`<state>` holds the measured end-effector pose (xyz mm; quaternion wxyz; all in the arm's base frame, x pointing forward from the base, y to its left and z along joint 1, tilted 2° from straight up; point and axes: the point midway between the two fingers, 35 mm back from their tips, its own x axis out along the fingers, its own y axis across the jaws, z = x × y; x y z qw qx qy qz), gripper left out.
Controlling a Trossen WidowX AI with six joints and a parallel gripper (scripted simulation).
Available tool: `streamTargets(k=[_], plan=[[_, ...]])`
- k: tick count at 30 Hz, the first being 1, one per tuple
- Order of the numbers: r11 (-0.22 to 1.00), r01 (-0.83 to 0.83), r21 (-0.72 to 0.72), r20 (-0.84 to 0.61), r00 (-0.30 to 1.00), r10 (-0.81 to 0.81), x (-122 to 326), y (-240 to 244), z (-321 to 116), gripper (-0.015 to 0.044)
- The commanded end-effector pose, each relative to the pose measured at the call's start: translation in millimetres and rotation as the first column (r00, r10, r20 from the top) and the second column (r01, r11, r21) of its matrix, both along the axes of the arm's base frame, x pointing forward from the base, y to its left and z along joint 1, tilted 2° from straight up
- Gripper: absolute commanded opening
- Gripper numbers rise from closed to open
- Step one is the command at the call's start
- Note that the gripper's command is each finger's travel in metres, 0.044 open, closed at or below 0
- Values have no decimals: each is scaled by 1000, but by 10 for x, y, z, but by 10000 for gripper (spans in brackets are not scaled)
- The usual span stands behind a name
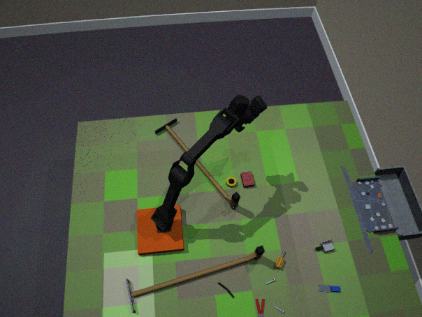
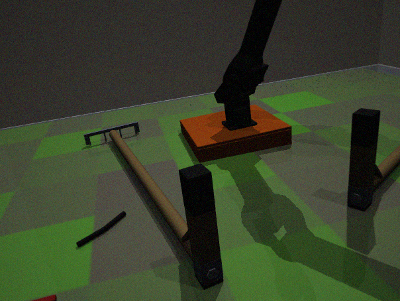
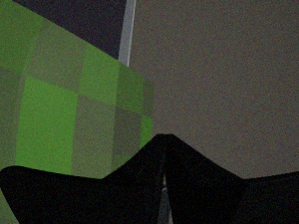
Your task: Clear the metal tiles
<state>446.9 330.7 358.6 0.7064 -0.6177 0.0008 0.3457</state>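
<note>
My gripper point(image 3: 164, 142) is shut and empty, its fingertips touching; the arm point(image 1: 206, 137) holds it high over the table's back part. One long wooden-handled tool point(image 1: 209, 177) point(image 2: 391, 163) lies behind the base with a solid black crossbar head. Another long wooden-handled tool point(image 1: 195, 276) point(image 2: 149, 185) lies in front, its head an open frame with short legs. Each has an upright black grip block. The steel bench plate point(image 1: 360, 214) at the far right bears several small pale metal tiles point(image 1: 367, 207) and an orange piece point(image 1: 379, 195). The grey catch box point(image 1: 399, 200) adjoins its far end.
An orange base block point(image 1: 147, 241) point(image 2: 245, 142) carries the arm. A yellow ring point(image 1: 228, 183) and red block point(image 1: 247, 179) lie behind. A yellow screwdriver point(image 1: 279, 262), metal bracket point(image 1: 328, 246), blue-handled scraper point(image 1: 335, 289), red pliers point(image 1: 258, 304), bolts and a black rod point(image 1: 226, 290) lie in front.
</note>
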Motion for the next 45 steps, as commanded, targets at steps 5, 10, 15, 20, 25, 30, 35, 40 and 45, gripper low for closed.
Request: streamTargets(k=[5, 10, 15, 20, 25, 30, 35, 40, 45], plan=[[997, 76, 2, -77, 994, -75, 141, -281, -146, 0], [992, 125, -2, -123, 985, -124, 218, -464, -236, 0], [985, 175, -6, -168, 970, -173, 285, -651, -325, 0], [974, 225, -11, -213, 952, -222, 342, -839, -412, 0], [961, 275, -18, -256, 928, -270, 390, -1030, -496, 0], [945, 325, -26, -299, 900, -318, 427, -1222, -579, 0], [926, 375, -35, -341, 867, -364, 454, -1415, -660, 0], [904, 424, -46, -381, 830, -408, 471, -1608, -738, 0], [880, 472, -58, -420, 788, -451, 478, -1801, -814, 0]])
